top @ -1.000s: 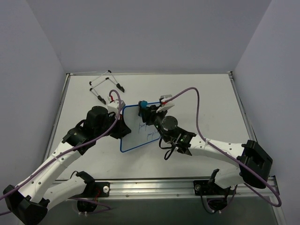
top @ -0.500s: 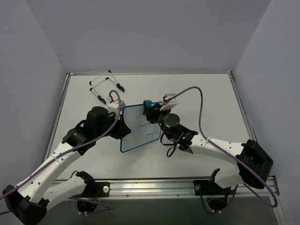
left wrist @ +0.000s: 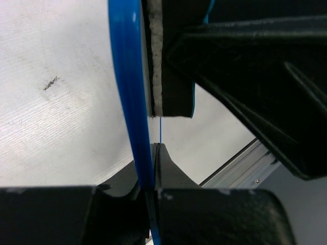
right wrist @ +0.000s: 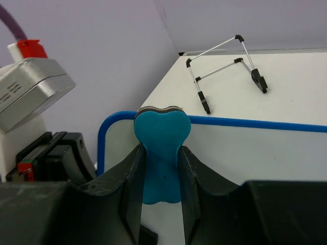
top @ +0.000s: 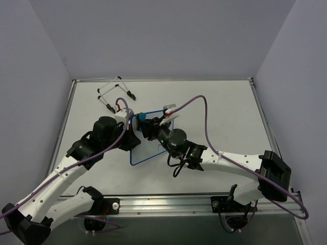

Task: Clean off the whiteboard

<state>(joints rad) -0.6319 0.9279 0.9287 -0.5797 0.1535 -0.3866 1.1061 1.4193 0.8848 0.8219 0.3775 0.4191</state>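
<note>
The whiteboard point(top: 143, 151) has a thin blue frame and is held up, tilted, above the table's middle; its right half is hidden under my right arm. My left gripper point(top: 132, 137) is shut on its left edge, and the left wrist view shows that blue edge point(left wrist: 127, 76) running between the closed jaws of the gripper point(left wrist: 153, 153). My right gripper point(top: 145, 123) is shut on a blue eraser point(top: 141, 118) at the board's upper left corner. In the right wrist view the eraser point(right wrist: 162, 130) sits between the gripper's point(right wrist: 160, 150) fingers, felt side against the whiteboard point(right wrist: 245, 148).
A thin wire easel stand point(top: 115, 94) lies at the table's back left, also seen past the board in the right wrist view point(right wrist: 225, 66). Purple cables loop above both arms. A metal rail point(top: 168, 201) runs along the near edge.
My right gripper has slid the eraser left across the board, from its upper right area to its upper left corner. The left gripper has kept its hold on the board's edge.
</note>
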